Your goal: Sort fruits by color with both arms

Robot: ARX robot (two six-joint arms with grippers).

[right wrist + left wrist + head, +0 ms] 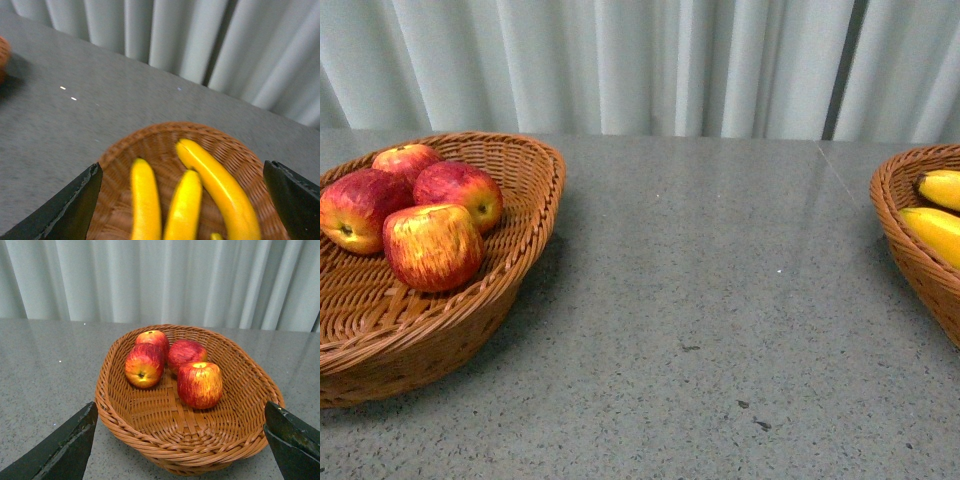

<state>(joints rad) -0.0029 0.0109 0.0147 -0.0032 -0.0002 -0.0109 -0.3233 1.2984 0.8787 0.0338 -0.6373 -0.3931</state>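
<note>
Four apples (pixel 432 245) sat grouped in left basket (pixel 525 262), bananas (pixel 215 187) in right basket (pixel 117 165): colors apparently already separated, grey tabletop (pixel 720 300) between bare. Left end effector (pixel 180 440) spread, empty, short of apples; right end effector (pixel 182 200) spread, empty, short of bananas.

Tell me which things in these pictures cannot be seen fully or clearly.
- Bananas, front view: only two show; the picture edge cuts them and their basket.
- Bananas, right wrist view: blurred; ends cut off, so the count is uncertain.
- Rearmost apple, left wrist view: partly hidden behind another apple.
- Left claw and right claw: only finger edges show.
</note>
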